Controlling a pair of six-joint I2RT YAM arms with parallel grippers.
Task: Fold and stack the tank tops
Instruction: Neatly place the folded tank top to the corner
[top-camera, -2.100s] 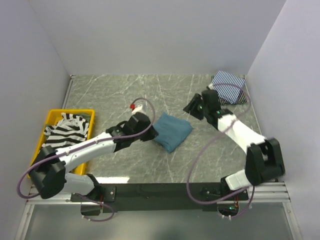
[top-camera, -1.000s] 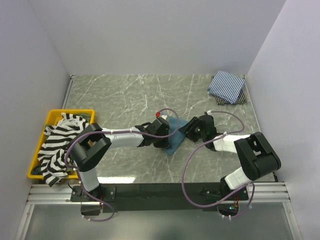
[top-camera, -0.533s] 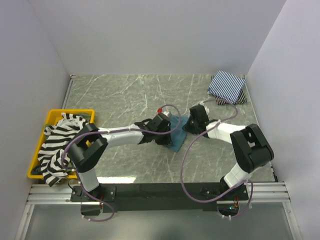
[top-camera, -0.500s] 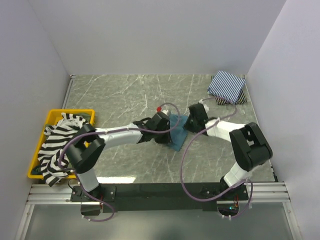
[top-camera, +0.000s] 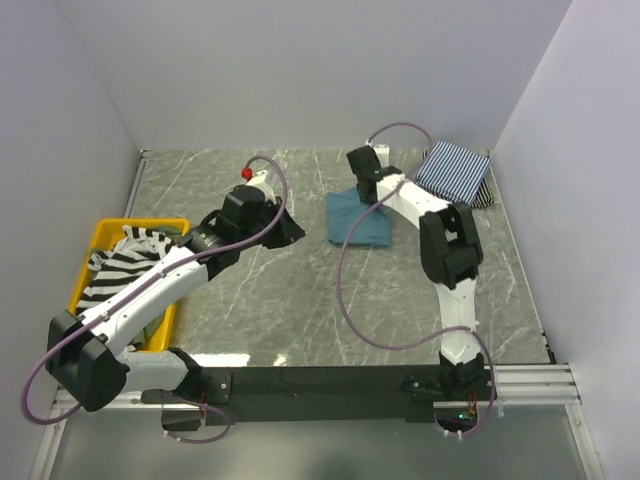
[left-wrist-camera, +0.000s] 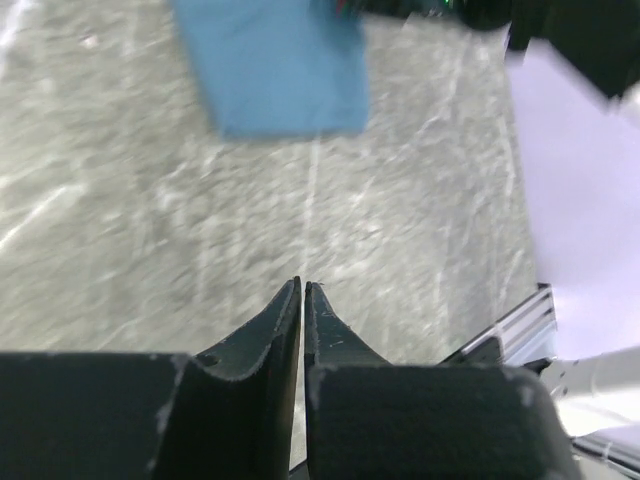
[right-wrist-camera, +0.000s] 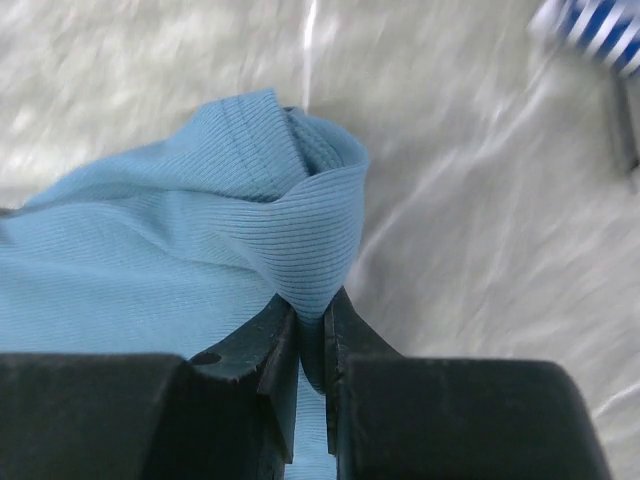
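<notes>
While right gripper (right-wrist-camera: 312, 300) pinches it, teal tank top (right-wrist-camera: 150, 270), edge bunched

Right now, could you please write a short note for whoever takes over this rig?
Left gripper: nearly shut, empty.
Right gripper: shut on an edge of the teal tank top.
The teal top lies folded, left of the folded pinstriped top in the far right corner. The black-and-white striped top is crumpled in the yellow bin.
Done: teal and pinstriped folded.
Left: stack teal on pinstriped, then fold and stack the striped one.
</notes>
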